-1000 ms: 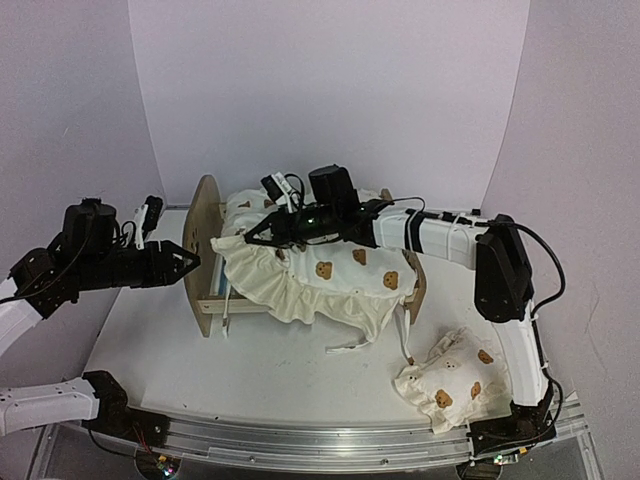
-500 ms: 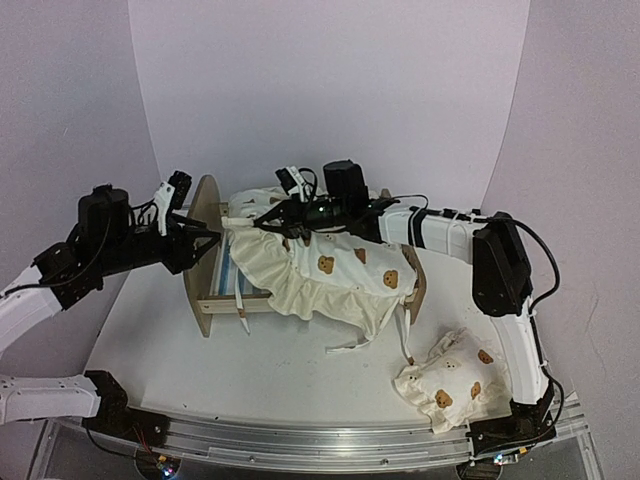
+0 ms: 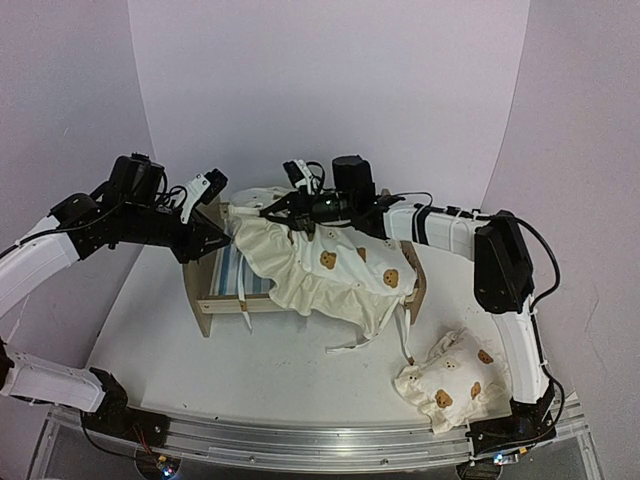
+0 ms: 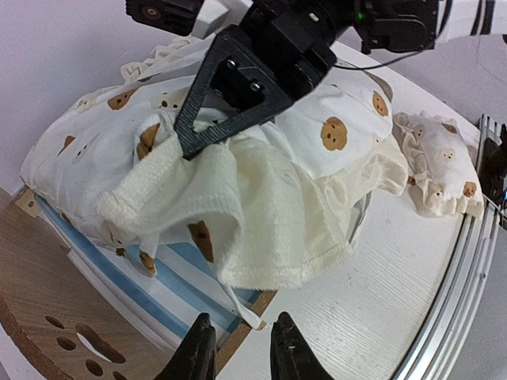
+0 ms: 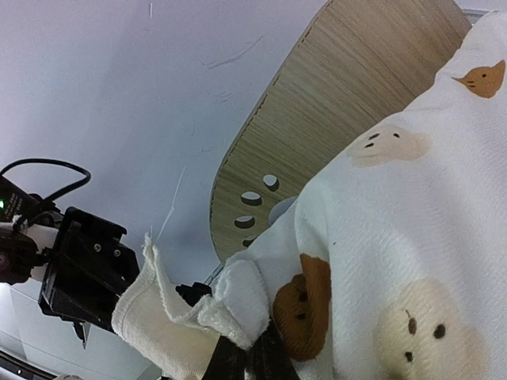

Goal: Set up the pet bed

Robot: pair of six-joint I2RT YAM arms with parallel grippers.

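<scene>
The pet bed [image 3: 197, 300] stands mid-table, its paw-print headboard [image 4: 47, 317] on the left and its striped base [image 3: 232, 270] partly bare. A cream bear-print cushion [image 3: 330, 265] is draped over most of it. My right gripper [image 3: 268, 212] is shut on the cushion's ruffled left edge [image 5: 238, 305] and holds it above the base. My left gripper [image 4: 238, 348] hovers over the bed's near side rail by the headboard. Its jaws stand a little apart with nothing between them. A loose tie end [image 4: 252, 313] of the cushion lies just beyond its fingertips.
A small bear-print pillow [image 3: 450, 380] lies at the table's near right by the right arm's base. More ties [image 3: 350, 345] trail from the cushion onto the table in front of the bed. A metal rail [image 3: 330, 440] runs along the near edge.
My left arm has risen and swung right, over the headboard end, with its jaws narrowing. My right gripper has pulled the cushion edge up and back, baring more striped base.
</scene>
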